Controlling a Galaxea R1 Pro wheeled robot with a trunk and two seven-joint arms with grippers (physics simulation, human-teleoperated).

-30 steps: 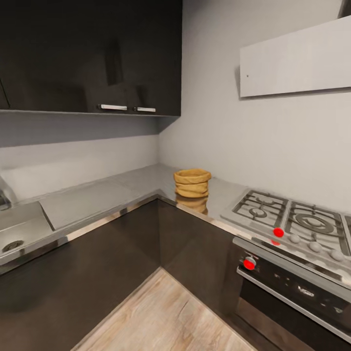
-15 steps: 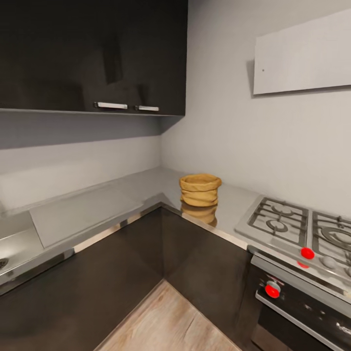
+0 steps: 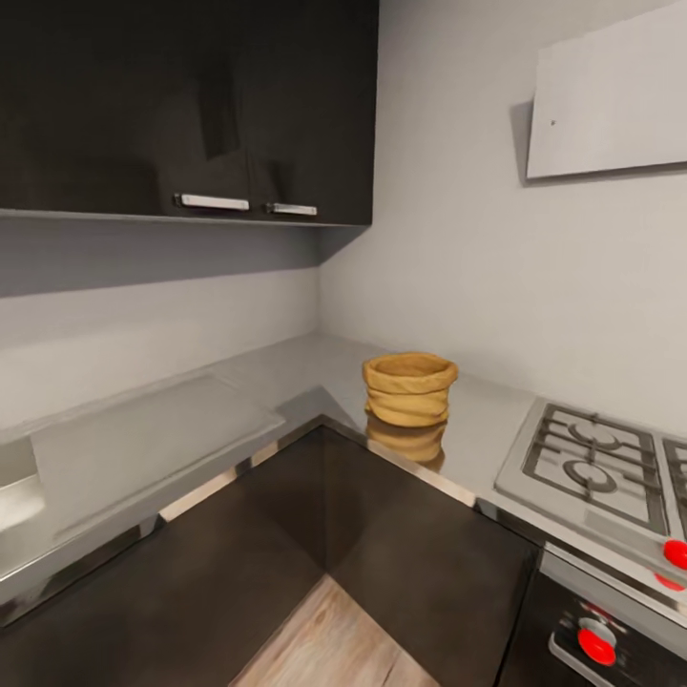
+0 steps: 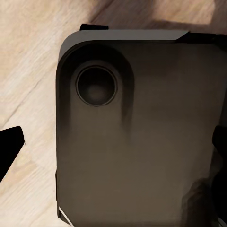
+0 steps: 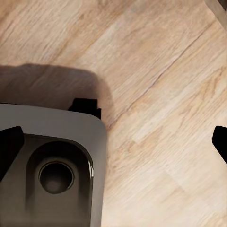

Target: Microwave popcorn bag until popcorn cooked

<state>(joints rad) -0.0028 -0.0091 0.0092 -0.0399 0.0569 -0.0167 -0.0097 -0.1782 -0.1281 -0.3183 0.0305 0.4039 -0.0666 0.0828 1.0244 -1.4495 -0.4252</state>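
Camera moved forward; wrinkled popcorn bag (image 3: 409, 387) (squat, mustard) sits on brushed-metal countertop (image 3: 286, 372)

Dark grey rounded base (image 4: 137, 142) with a round recess (image 4: 96, 85); black fingers (image 4: 9, 146).

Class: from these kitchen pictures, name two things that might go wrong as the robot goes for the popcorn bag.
1. The popcorn bag sits in the countertop corner, so reaching it may be awkward.
2. The gas hob lies just beside it; a wide arm swing might strike the grates or red knobs.
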